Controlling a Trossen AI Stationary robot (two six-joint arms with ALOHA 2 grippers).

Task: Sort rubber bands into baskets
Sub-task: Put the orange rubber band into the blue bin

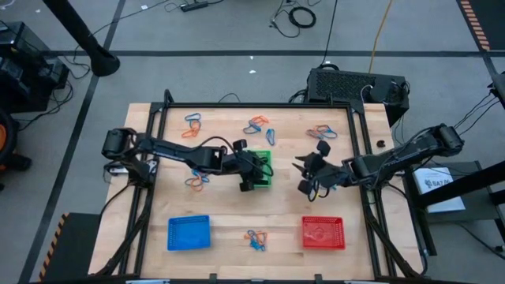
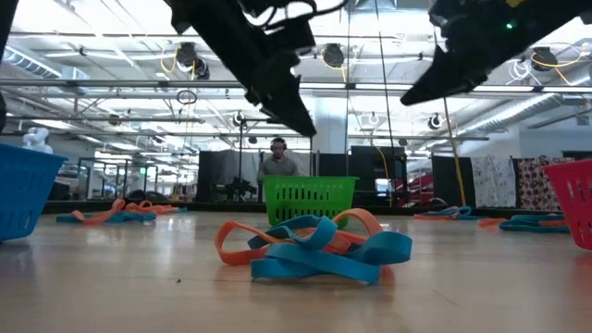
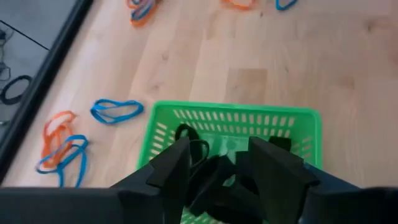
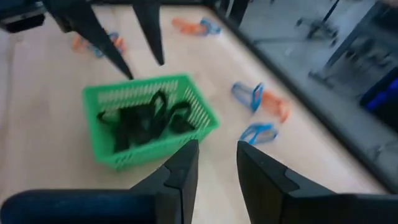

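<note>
The green basket [image 1: 263,167] stands mid-table with black rubber bands [image 4: 140,121] lying in it. My left gripper [image 3: 225,167] hovers just above that basket, open, with nothing between its fingers; the low view shows it raised well off the table [image 2: 294,113]. My right gripper [image 1: 304,178] hangs open and empty to the basket's right, also raised [image 2: 421,92]. The blue basket [image 1: 189,233] sits near left, the red basket [image 1: 323,233] near right. Orange and blue rubber bands lie in loose clumps on the wood: one at the near middle [image 2: 314,250], others far left [image 1: 193,122] and far right [image 1: 322,132].
A black metal frame [image 1: 359,142] borders the table. More bands lie left of the green basket [image 1: 197,180] and at the far middle [image 1: 259,125]. A black box [image 1: 355,83] with cables stands beyond the far edge. A person [image 2: 277,162] stands far back in the room.
</note>
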